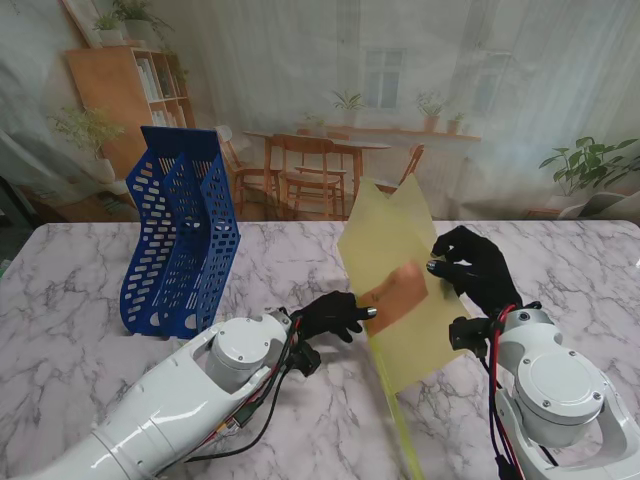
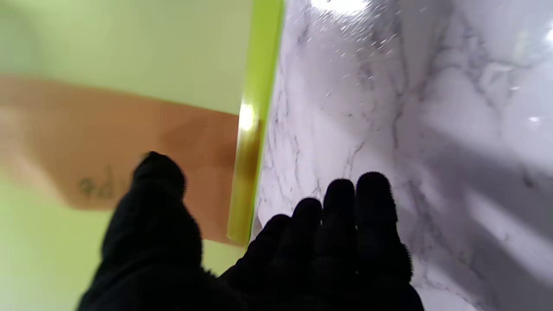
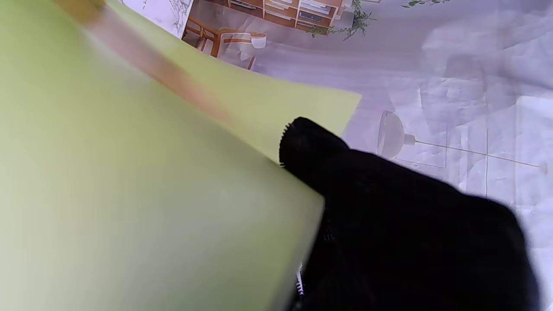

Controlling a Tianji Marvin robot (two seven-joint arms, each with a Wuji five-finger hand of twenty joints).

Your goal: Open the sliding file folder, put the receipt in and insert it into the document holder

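The yellow-green sliding file folder (image 1: 400,290) is being held tilted up off the desk (image 1: 90,300) at about the 4 o'clock side of the stand view by the right robot hand (image 1: 470,265), whose fingers are being closed on its right edge. The orange receipt (image 1: 395,295) is being fed into it at the folder's left edge, the left robot hand (image 1: 335,315) being still open at the receipt, so the insertion step appears to be in hand. Next, the folder's left edge is to be gripped by the left hand, the slide bar closed, and the folder carried to the blue document holder (image 1: 180,240) at 10 o'clock.
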